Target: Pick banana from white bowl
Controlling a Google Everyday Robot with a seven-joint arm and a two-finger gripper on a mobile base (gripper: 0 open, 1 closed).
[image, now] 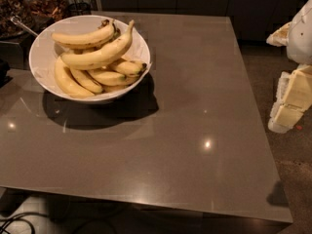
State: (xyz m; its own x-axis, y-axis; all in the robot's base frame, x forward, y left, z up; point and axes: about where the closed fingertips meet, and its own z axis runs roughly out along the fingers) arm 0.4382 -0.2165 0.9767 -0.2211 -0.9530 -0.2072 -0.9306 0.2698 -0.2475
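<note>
The white bowl stands at the far left of the table, holding several yellow bananas. The banana, the longest and thickest, lies on top across the middle, its long pale stem pointing up to the right toward the bowl's far rim. A slimmer banana lies behind it, and shorter ones with dark tips lie beneath. My gripper, cream coloured, hangs at the right edge of the view, beyond the table's right side and far from the bowl.
The glossy grey-brown table has its front edge near the bottom and its right edge next to my arm. Glass jars and a metal handle stand behind the bowl at the far left. Cables lie on the floor.
</note>
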